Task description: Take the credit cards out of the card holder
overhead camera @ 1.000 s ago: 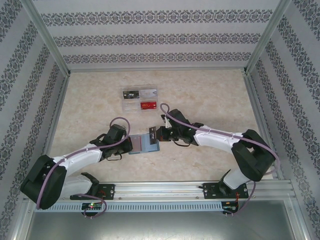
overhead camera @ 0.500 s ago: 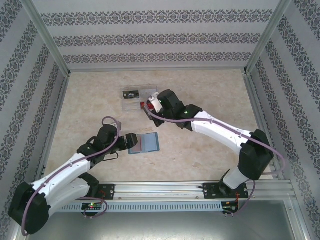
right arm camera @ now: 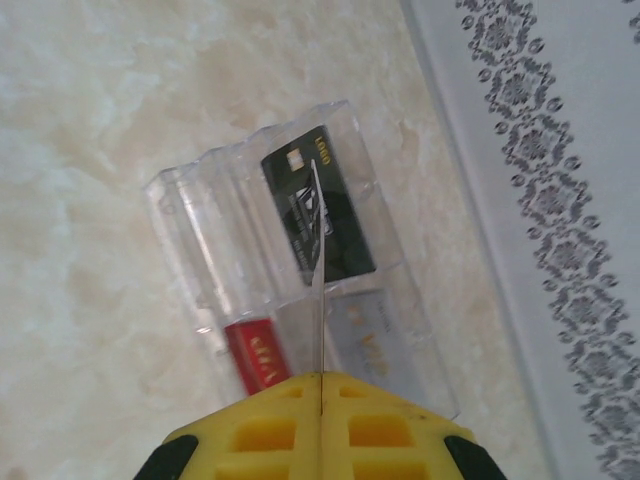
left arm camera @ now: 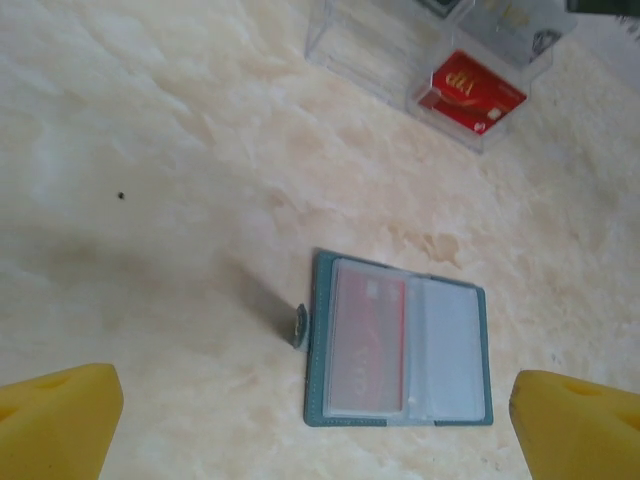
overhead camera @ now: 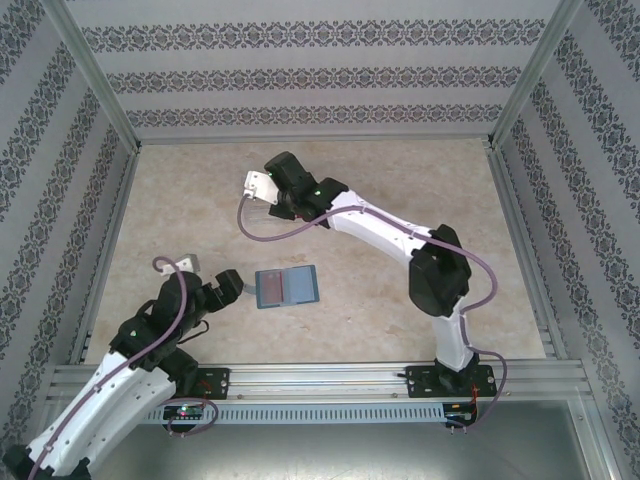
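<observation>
Left gripper (overhead camera: 228, 284): released, blocky yellow foam pads (left arm camera: 55, 415) spread wide, nothing between them; hovers near the holder's left edge, apart from it.

Holder (left arm camera: 400, 345): flat teal rectangle, fine-grained rim, lying open on the table (overhead camera: 400, 200) between the two arms. Two clear glossy sleeves side by side. Left sleeve holds a red sleeved card (left arm camera: 368, 345); right sleeve shows pale grey-white. Small dark tab (left arm camera: 298, 325) standing off the left edge.

Table: smooth, beige, marble-veined.

Tray (right arm camera: 190, 230): clear rigid plastic, ribbed into slots, well beyond the holder near the patterned wall. Contains a black card (right arm camera: 335, 215) with a gold chip, a silver card (right arm camera: 375, 340) and a red card (right arm camera: 255, 365).

Right gripper (right arm camera: 320, 392): clenched, waffled yellow pads pressed together on a held card (right arm camera: 318, 270). Held card thin, pale, seen edge-on, poised upright above the tray over the black card.
</observation>
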Robot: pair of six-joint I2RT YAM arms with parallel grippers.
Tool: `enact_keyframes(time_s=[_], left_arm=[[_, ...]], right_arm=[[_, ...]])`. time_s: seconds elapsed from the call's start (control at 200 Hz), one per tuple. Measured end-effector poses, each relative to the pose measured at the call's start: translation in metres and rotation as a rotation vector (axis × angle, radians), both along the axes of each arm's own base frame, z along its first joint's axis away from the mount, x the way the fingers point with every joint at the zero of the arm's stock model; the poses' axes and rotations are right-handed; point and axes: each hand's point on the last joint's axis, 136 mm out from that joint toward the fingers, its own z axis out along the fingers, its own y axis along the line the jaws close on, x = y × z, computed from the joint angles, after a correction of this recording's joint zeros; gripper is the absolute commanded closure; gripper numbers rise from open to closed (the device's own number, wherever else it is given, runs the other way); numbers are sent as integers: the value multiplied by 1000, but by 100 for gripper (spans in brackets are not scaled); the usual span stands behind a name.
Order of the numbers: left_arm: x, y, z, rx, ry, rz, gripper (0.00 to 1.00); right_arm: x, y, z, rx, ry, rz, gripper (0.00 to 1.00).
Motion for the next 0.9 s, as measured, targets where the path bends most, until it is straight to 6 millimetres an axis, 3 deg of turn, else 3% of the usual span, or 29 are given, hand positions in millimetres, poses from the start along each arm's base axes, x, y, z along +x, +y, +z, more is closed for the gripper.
enact_keyframes(time_s=[0.405,0.739,0.899], left_arm=[[-14,17,-10,31,45,62,0],[-14,18,-10,33,44,64,0],[-14,18,-11,34,45,64,0]], right_arm=[[36,24,-31,-208,-84,117,100],[49,36,-54,-261,-81,148,100],[54,32,-65,-281,-69,145,100]])
